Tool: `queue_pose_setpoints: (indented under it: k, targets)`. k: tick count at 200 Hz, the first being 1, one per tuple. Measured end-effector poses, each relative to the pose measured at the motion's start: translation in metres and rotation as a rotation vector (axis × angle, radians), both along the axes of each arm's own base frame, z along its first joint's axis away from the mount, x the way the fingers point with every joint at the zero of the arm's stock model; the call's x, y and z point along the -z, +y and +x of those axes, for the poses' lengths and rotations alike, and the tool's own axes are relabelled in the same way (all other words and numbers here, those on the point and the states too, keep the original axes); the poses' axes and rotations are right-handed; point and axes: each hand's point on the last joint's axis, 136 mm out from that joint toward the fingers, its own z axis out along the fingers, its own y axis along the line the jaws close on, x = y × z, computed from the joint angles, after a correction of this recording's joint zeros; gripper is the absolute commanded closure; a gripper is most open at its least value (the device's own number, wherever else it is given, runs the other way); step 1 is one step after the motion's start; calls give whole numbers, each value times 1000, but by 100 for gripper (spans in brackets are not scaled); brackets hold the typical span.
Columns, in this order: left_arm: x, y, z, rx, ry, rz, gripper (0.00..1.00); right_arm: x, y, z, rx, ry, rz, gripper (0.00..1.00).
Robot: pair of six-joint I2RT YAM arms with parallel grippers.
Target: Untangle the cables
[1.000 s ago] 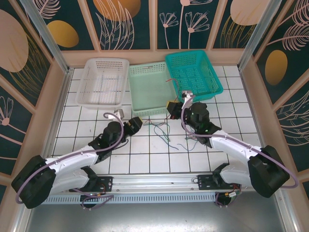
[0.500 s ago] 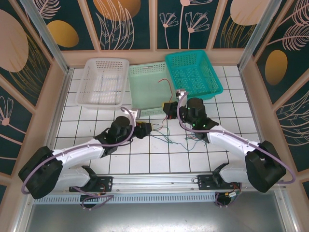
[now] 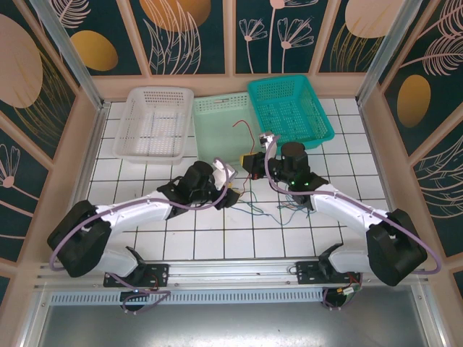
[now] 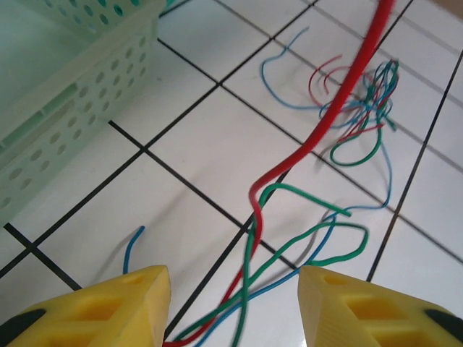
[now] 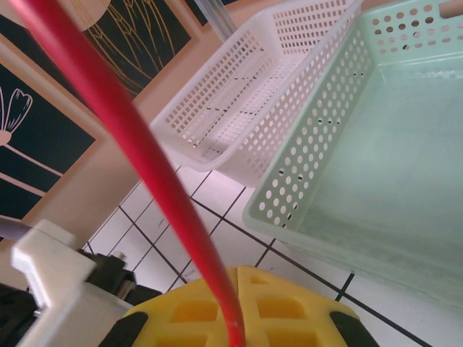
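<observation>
Your cables lie in a loose knot of blue, green and red strands on the tiled surface, near the middle and just on the near side of the mint-green basket. From that knot a few green and blue strands trail along the tiles into the gap of your left pincer. Its yellow fingers stand well apart and clamp nothing. One red cable rises off the tiles and out past the top of the left wrist view. Your right pincer is closed tight on it, with the cable running up from between the yellow fingers. Left of the mint-green basket sits the white basket, and right of it the teal basket.
</observation>
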Motion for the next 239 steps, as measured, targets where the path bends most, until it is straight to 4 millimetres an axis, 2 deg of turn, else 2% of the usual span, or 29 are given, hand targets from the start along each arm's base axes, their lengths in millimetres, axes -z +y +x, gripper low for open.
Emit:
queue_pose_setpoints:
  k: [36,64,100,137,178,203,216,239]
  targets:
    - [26,-4,-5,68,36,71,56,-2,2,-3,-30,-1,-6,100]
    - [36,-6,-10,95,68,79,59,-2,-1,-1,-29,5,-5,100]
    - [39,-6,-12,107,71,81,76,-2,-2,-1,-33,6,-3,100]
    - [45,-7,-11,103,89,89,100,-2,-1,-2,-37,7,-2,100]
    - [43,-8,-8,81,93,75,100,-2,-4,0,-29,9,-3,100]
    - [45,-2,-1,11,89,79,100,-1,-7,-2,-26,17,-8,100]
    - [48,3,1,-27,96,84,100,0,-13,-3,-12,19,-13,100]
    - [52,9,5,-91,107,92,100,0,-35,0,46,19,-16,100]
